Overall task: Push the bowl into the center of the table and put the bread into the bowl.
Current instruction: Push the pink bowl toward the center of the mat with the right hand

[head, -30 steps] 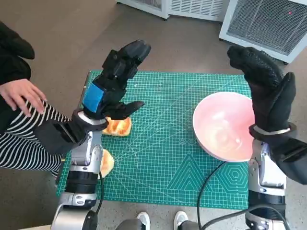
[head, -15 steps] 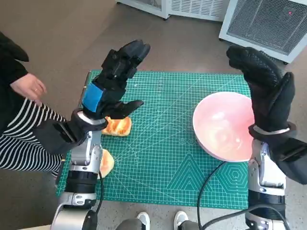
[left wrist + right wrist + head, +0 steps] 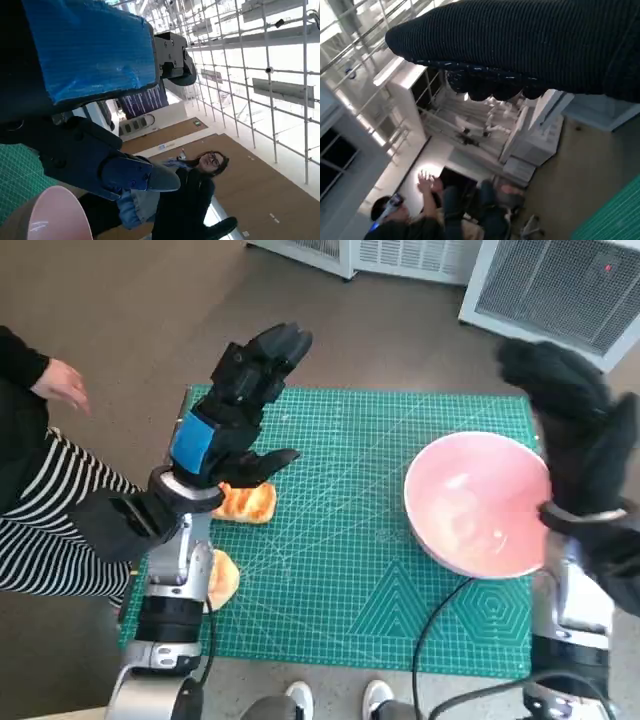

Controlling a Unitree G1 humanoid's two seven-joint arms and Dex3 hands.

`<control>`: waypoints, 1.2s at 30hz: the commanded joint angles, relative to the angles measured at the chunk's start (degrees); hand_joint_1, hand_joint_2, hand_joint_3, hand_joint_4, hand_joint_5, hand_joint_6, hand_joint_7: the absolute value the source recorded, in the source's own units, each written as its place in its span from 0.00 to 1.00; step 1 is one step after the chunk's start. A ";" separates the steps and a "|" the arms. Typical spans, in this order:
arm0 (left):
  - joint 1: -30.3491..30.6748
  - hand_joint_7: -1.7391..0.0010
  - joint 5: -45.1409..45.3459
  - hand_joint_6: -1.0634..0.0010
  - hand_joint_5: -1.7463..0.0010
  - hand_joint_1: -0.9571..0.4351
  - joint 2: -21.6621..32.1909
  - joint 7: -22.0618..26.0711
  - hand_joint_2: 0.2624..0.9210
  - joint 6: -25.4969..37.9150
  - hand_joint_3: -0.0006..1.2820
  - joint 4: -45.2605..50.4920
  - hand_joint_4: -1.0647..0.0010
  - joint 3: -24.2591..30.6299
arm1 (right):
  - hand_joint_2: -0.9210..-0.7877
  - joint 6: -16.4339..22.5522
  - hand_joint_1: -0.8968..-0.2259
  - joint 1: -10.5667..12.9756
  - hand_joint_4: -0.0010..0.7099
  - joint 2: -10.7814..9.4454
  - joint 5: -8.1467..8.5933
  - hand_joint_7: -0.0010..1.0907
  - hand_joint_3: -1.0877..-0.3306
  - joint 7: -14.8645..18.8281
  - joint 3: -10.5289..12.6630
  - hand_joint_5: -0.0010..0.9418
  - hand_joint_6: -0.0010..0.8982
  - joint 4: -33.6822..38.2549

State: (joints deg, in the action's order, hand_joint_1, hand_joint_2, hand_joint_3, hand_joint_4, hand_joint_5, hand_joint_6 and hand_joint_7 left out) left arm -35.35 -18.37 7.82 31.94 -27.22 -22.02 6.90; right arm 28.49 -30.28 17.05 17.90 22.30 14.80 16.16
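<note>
A pale pink bowl [image 3: 478,502] stands on the right side of the green cutting mat [image 3: 350,540], its rim also showing in the left wrist view [image 3: 55,215]. My right hand [image 3: 575,430] is raised just beyond the bowl's right edge, fingers spread, holding nothing. A golden piece of bread [image 3: 246,503] lies on the mat's left side, partly under my left hand [image 3: 235,410], which hovers above it with fingers apart and empty. A second piece of bread [image 3: 221,580] peeks out beside my left forearm.
A person in a striped garment [image 3: 50,530] sits at the left, one hand [image 3: 60,383] lifted. White machines [image 3: 560,290] stand beyond the table's far edge. A black cable [image 3: 435,625] crosses the mat's near right. Shoe tips [image 3: 335,698] show below the near edge.
My right hand has shifted slightly to the right, and the bowl has stayed in place. The person's hand at the left rose and drew back. My left hand stays put.
</note>
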 commanded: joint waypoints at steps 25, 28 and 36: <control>-0.52 0.69 -0.38 1.00 0.85 0.23 0.38 1.23 1.00 -1.95 0.15 -2.33 0.99 0.52 | 0.00 8.36 0.42 -2.42 0.07 7.88 -1.46 0.37 0.42 -11.88 12.45 0.00 0.00 37.23; -0.51 0.69 -0.26 1.00 0.85 0.24 0.30 1.11 1.00 -1.98 0.15 -2.35 0.99 0.49 | 0.00 8.65 0.45 -3.03 0.07 8.21 -1.79 0.36 0.38 -12.04 12.04 0.00 0.00 40.94; -0.09 0.69 -0.22 1.00 0.86 0.24 0.11 0.82 1.00 -1.67 0.16 -1.53 0.98 0.29 | 0.00 7.58 0.46 -4.16 0.07 7.56 -3.47 0.36 0.32 -13.26 10.80 0.00 0.00 48.57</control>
State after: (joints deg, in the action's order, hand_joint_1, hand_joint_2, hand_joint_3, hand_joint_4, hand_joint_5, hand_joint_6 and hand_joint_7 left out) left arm -35.31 -18.45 8.25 32.97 -28.44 -24.14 7.23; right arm 37.44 -34.36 25.08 15.38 9.83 26.10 61.90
